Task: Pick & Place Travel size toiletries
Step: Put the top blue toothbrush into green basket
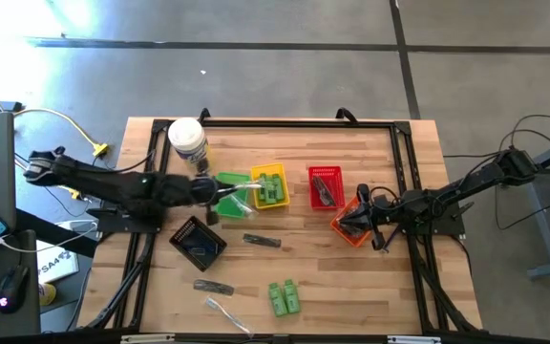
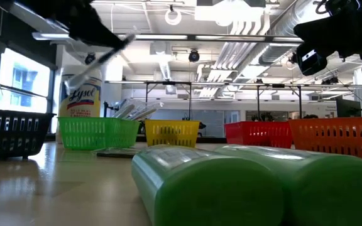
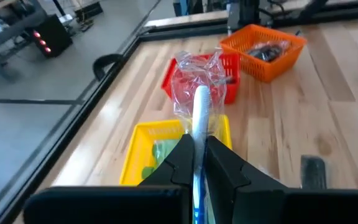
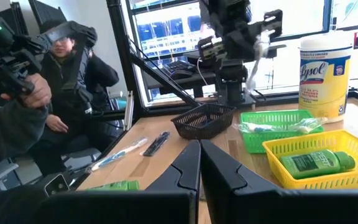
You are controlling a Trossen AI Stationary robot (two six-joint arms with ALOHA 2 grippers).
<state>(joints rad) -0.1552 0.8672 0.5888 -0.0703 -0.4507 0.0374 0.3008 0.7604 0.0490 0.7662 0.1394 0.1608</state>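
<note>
My left gripper [image 3: 197,146] is shut on a clear-wrapped white stick [image 3: 199,102], held above the green basket [image 1: 229,182] and the yellow basket [image 1: 270,186]. Green bottles [image 1: 273,188] lie in the yellow basket, and another wrapped stick [image 4: 277,127] lies in the green one. Two green bottles [image 1: 285,298], black sticks [image 1: 262,241] and a wrapped stick [image 1: 225,311] lie on the table. My right gripper [image 4: 199,163] is shut on nothing, above the orange basket [image 1: 351,227]. My left gripper pinches the wrapped stick between its two fingers at the handle part [image 3: 197,155], and the wrapped end [image 3: 194,81] juts out past the fingertips. The fingers come from the table's left, slanting slightly down, and lie along the stick. The stick is lifted clear of the baskets.
A white jar with a yellow label [image 1: 187,141] stands at the far left. A red basket [image 1: 325,184] sits between the yellow and orange ones, and a black basket [image 1: 197,241] sits nearer the front. A person [image 4: 67,81] sits beyond the table's left side.
</note>
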